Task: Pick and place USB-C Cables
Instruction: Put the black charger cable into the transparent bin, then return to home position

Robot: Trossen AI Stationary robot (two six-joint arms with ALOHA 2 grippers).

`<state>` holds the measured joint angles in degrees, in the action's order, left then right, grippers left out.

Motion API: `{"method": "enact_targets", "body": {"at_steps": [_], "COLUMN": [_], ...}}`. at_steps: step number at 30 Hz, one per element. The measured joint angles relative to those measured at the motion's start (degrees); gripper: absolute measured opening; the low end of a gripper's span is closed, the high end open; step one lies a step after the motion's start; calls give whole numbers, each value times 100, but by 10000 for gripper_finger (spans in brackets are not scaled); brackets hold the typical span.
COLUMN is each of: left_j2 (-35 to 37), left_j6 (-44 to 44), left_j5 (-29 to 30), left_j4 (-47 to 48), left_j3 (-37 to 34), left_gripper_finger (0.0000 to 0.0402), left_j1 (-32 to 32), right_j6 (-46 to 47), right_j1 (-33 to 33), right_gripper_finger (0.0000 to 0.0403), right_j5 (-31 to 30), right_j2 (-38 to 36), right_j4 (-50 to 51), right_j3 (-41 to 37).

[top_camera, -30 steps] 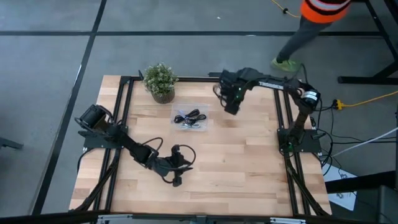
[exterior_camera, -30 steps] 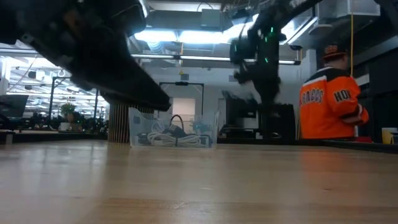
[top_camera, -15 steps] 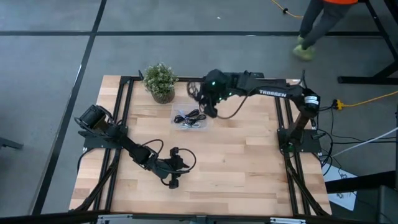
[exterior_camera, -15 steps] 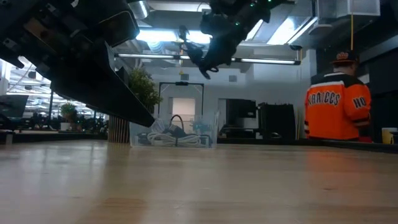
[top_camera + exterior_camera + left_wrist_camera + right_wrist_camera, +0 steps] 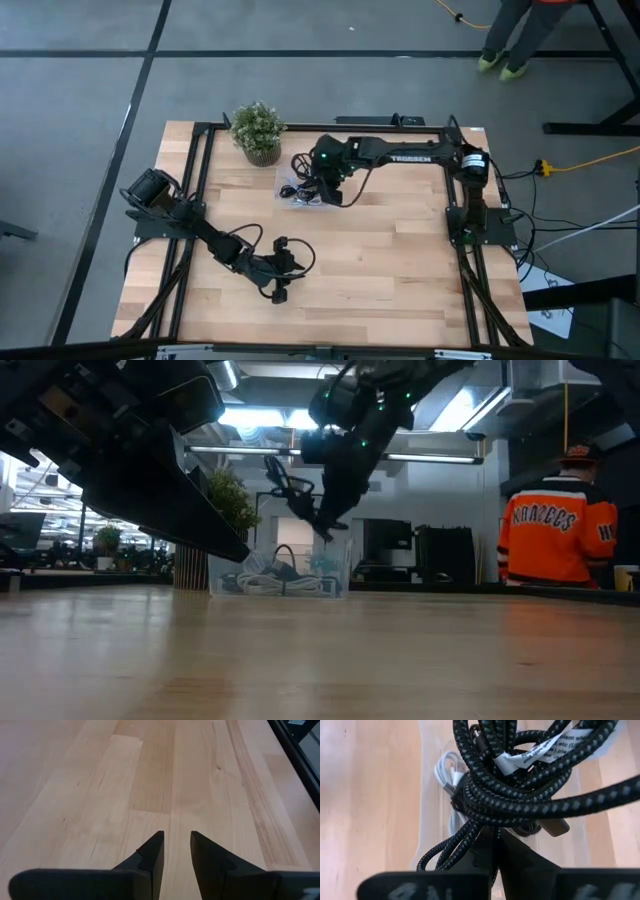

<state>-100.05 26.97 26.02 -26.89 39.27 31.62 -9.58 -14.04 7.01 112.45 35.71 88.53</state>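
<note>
My right gripper (image 5: pixel 322 182) hangs over the clear tray (image 5: pixel 287 201) at the table's far middle, shut on a black braided USB-C cable bundle (image 5: pixel 520 785) with a white label. In the low view that bundle (image 5: pixel 284 483) sticks out beside the gripper (image 5: pixel 324 528), above the tray (image 5: pixel 332 578). Inside the tray lie a white cable (image 5: pixel 445 775) and dark cables (image 5: pixel 306 190). My left gripper (image 5: pixel 280 292) waits low over the near-left part of the table, fingers a little open (image 5: pixel 176 845) above bare wood. My right gripper pinches the black cable bundle between its two fingers (image 5: pixel 520 857), at the underside of the coil (image 5: pixel 492 822). Several strands run through the hold. The fingers slant downward from the table's right side. The bundle is lifted clear, above the tray, loops sticking out past the fingertips.
A potted plant (image 5: pixel 258 130) stands on the far-left side, close to the tray. Black frame rails (image 5: pixel 205 160) run along the table's edges. A person in an orange jersey (image 5: pixel 560 540) is beyond the table. Bare wood spreads across the middle and near side.
My right gripper has carried the black cable from the far-right area toward the table's left, swinging high and then coming down over the clear tray. It has stayed shut on the bundle. The person behind the table has walked on.
</note>
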Motion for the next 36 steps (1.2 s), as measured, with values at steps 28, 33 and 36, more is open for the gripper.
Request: {"method": "enact_targets", "body": {"at_steps": [28, 33, 36], "left_j2": [0, 0, 0], "left_j6": [-3, -74, -70], "left_j5": [-12, -295, -302], "left_j4": [29, 107, 231], "left_j3": [0, 0, 0], "left_gripper_finger": [88, 88, 88], "left_j1": [13, 65, 39], "right_j6": [1982, 1941, 2665], "right_j1": [285, 606, 841], "right_gripper_finger": [146, 146, 147], "right_j5": [18, 61, 115], "right_j2": [98, -2, -14], "right_j4": [5448, 5188, 5462], "right_j3": [3165, 3707, 3935]}}
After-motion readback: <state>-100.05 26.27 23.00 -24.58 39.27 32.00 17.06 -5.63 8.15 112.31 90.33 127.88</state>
